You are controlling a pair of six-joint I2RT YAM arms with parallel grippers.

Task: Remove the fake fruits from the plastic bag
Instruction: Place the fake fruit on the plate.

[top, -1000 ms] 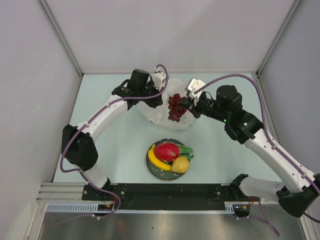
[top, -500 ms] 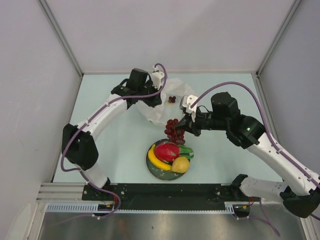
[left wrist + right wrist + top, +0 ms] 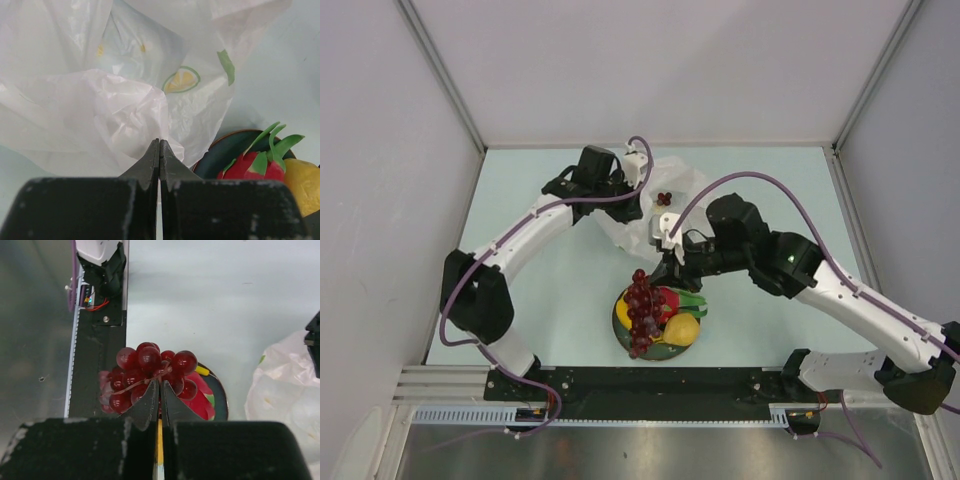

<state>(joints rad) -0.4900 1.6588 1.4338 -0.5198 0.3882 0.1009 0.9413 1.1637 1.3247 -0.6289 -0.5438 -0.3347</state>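
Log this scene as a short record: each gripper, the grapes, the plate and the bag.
left gripper: shut on a fold of the plastic bag
right gripper: shut on the grape bunch
grape bunch: hanging over the left side of the plate; contact unclear
plate: holds dragon fruit, lemon, banana
plastic bag: behind the plate, with a small dark red cluster showing at it

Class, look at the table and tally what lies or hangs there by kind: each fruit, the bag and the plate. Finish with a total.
Banana: 1
Dragon fruit: 1
Lemon: 1
Grape bunch, hanging over the plate: 1
Small dark red grape piece at the bag: 1
Plastic bag: 1
Plate: 1
Total: 7
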